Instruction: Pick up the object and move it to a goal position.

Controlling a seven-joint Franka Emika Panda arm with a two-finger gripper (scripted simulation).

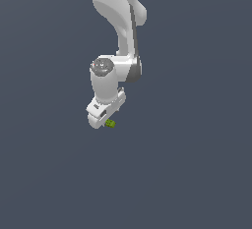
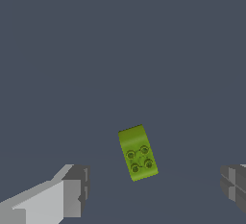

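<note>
Exterior view, leftmost feature: the white gripper (image 1: 100, 121) hangs at the end of the arm (image 1: 120, 21), which descends from the upper edge of the frame over a flat dark grey-blue surface (image 1: 197, 174). The wrist joint shows a round grey cap facing the camera. Just to the exterior view's right of the gripper's lower edge sits the object (image 1: 110, 123), a tiny olive-green block, much smaller than the hand; from here it looks close against the gripper body, though whether it touches cannot be told. In the wrist view, one finger (image 2: 72, 194) enters from one lower corner, light on its long face and grey at the tip; then the object (image 2: 138, 152) lies between the fingers, tilted slightly off square, four round studs visible on its lower half, the upper half smooth; then the second finger (image 2: 234, 187) shows at the opposite edge, mostly cropped. The fingers stand wide apart, with clear gaps of bare surface on both sides of the block; neither pad touches it. The block rests nearer the middle of the span than either finger.
</note>
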